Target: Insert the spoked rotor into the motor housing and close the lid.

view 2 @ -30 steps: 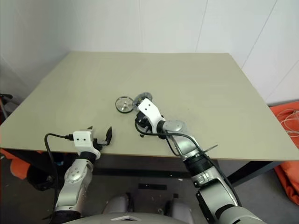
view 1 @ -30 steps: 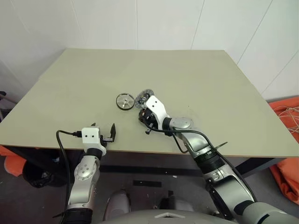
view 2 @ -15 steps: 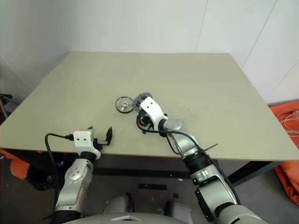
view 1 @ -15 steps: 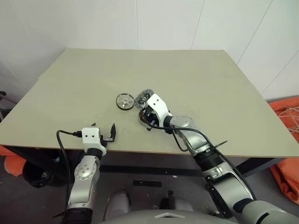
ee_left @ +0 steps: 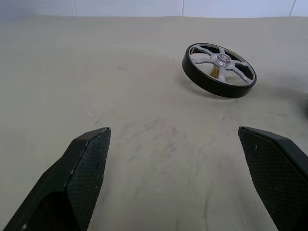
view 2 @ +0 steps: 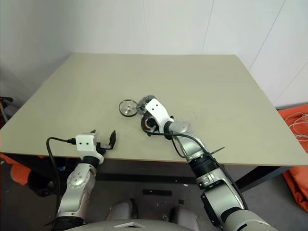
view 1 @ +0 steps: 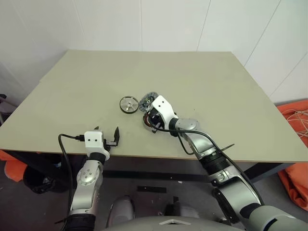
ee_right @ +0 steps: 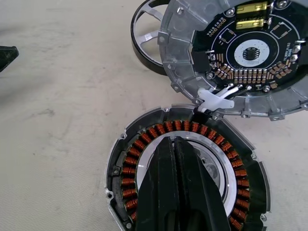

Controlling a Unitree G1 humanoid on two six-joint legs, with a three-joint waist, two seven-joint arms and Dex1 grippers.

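The motor housing [ee_right: 187, 175] lies open near the table [view 1: 231, 96] centre, holding only copper windings around its hub. The right gripper [ee_right: 180, 149], jaws together, points into the hub. The hinged lid [ee_right: 240, 53] stands open. The spoked rotor [ee_left: 219, 70] lies beside it. The left gripper [ee_left: 178, 159], jaws apart, holds nothing.

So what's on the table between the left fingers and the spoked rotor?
Nothing: in the left wrist view, only bare table runs from the open left fingers to the spoked rotor.

Left gripper [view 1: 108, 135] hangs level with fingers spread wide — right gripper [ee_right: 179, 192] angled downward, fingers pressed together.
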